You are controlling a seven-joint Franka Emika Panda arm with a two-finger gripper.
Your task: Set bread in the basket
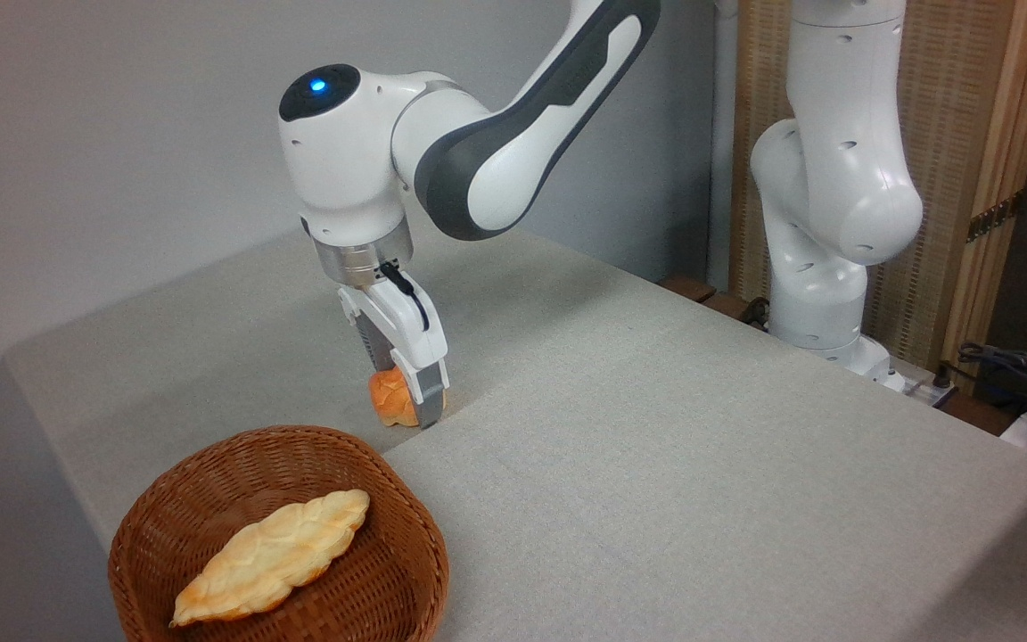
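The bread (391, 399), a small round golden-orange bun, sits on the grey table just behind the basket. My gripper (408, 401) reaches straight down over it, one finger (430, 399) in front of the bun and the other hidden behind it, so the fingers straddle it. They do not press on it yet. The round brown wicker basket (406, 522) stands at the front left of the table, slightly below and left of the bun.
A long pale braided loaf (273, 553) lies inside the basket. The grey cloth-covered table (656, 446) stretches to the right. The arm's white base (825, 267) rises at the back right, with cables (1022, 370) beside it.
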